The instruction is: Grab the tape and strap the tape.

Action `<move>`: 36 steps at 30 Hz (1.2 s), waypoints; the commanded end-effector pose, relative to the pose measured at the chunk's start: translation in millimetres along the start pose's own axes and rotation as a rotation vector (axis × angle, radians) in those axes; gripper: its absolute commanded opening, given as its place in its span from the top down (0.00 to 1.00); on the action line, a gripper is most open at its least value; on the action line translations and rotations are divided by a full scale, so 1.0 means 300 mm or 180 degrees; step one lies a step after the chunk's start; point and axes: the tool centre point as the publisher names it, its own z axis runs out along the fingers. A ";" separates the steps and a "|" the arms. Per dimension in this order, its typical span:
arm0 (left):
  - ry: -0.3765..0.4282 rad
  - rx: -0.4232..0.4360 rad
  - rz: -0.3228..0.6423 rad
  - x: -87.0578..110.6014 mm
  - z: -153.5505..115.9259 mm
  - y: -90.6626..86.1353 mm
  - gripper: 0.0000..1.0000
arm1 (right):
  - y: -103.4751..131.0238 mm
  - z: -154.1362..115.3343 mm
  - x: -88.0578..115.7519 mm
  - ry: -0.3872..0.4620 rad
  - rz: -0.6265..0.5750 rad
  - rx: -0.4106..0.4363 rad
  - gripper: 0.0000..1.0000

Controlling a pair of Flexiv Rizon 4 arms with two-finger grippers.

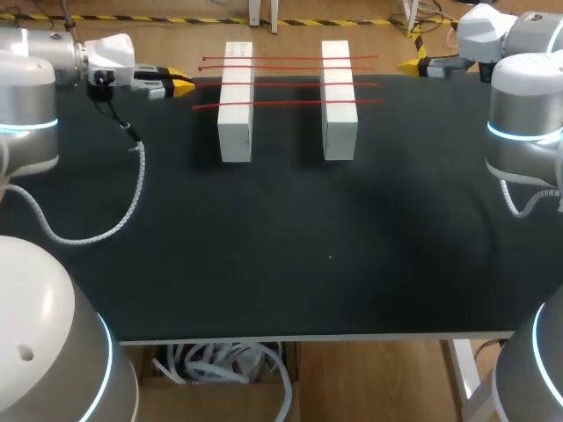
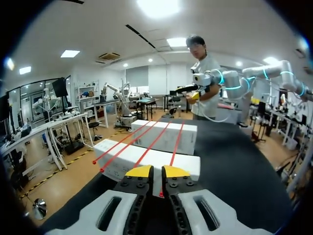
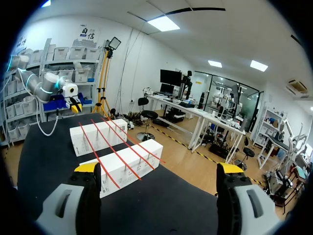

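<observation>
Four red tape strips [image 1: 286, 82] are laid side by side across the left white block [image 1: 235, 101] and the right white block [image 1: 339, 101] at the far part of the black table [image 1: 308, 246]. Each strip is thus bridged clear of the surface between the blocks, presumably so that fingers can be closed around it. The left gripper [image 1: 180, 83] is held right at the left ends of the strips and the right gripper [image 1: 409, 64] off the far right, the latter apart from the strip ends, and nothing is grasped. Finger spacing is poorly shown from the head view but supplied by the wrist views: the left fingertips [image 2: 139, 171] are drawn to a narrow slit, while the right fingertips [image 3: 87, 168] are spread wide.
</observation>
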 end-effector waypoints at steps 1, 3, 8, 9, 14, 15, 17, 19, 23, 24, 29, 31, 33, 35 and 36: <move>0.0174 0.0010 -0.0006 -0.025 0.013 0.021 0.85 | 0.000 0.000 0.000 0.0000 0.0000 0.0000 0.00; 0.0210 0.0035 -0.0005 -0.023 0.018 0.025 0.84 | 0.000 0.000 0.000 0.0000 0.0000 0.0000 0.00; 0.0243 0.0046 -0.0012 -0.013 0.039 0.040 0.75 | 0.000 0.000 0.000 0.0000 0.0000 0.0000 0.00; 0.0252 0.0044 -0.0015 -0.010 0.043 0.045 0.73 | 0.000 0.000 0.000 0.0000 0.0000 0.0000 0.00; 0.0286 0.0053 -0.0056 0.005 0.061 0.069 0.71 | 0.000 0.000 0.000 0.0000 0.0000 0.0000 0.00; 0.0308 0.0059 -0.0071 0.009 0.066 0.074 0.71 | 0.000 0.000 0.000 0.0000 0.0000 0.0000 0.00; 0.0329 0.0058 -0.0065 0.017 0.075 0.082 0.72 | 0.000 0.000 0.000 0.0000 0.0000 0.0000 0.00; 0.0347 0.0069 -0.0075 0.023 0.084 0.092 0.71 | 0.000 0.000 0.000 0.0000 0.0000 0.0000 0.00; 0.0346 0.0103 -0.0095 0.028 0.096 0.108 0.70 | 0.000 0.000 0.000 0.0000 0.0000 0.0000 0.00; 0.0343 0.0105 -0.0098 0.028 0.098 0.111 0.70 | 0.000 0.000 0.000 0.0000 0.0000 0.0000 0.00; 0.0344 0.0141 -0.0110 0.031 0.109 0.124 0.71 | 0.000 0.000 0.000 0.0000 0.0000 0.0000 0.00; 0.0355 0.0161 -0.0111 0.030 0.111 0.129 0.73 | 0.000 0.000 0.000 0.0000 0.0000 0.0000 0.00; 0.0359 0.0166 -0.0103 0.029 0.110 0.132 0.73 | 0.000 0.000 0.000 0.0000 0.0000 0.0000 0.00; 0.0371 0.0178 -0.0101 0.029 0.108 0.138 0.73 | 0.000 0.000 0.000 0.0000 0.0000 0.0000 0.00; 0.0376 0.0178 -0.0101 0.030 0.106 0.143 0.73 | 0.000 0.000 0.000 0.0000 0.0000 0.0000 0.00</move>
